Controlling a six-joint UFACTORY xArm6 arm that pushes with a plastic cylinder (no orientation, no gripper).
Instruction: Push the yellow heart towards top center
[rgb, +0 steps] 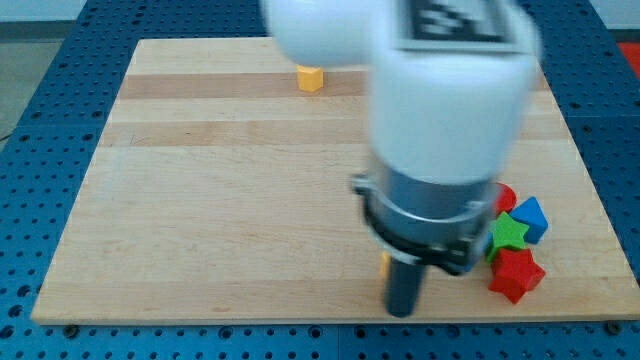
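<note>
A yellow block (310, 78) lies near the board's top edge, left of centre; the arm hides its upper part, so I cannot make out its shape. A sliver of a second yellow block (384, 263) shows just left of the dark rod, mostly hidden behind it, shape unclear. My tip (402, 313) is near the board's bottom edge, right of centre, just below and right of that sliver. The arm's white and grey body covers the board's middle right.
A cluster sits at the view's right: a red block (506, 198) partly hidden by the arm, a blue block (531, 218), a green star-like block (510, 235) and a red block (516, 274). The wooden board (220, 200) lies on a blue perforated table.
</note>
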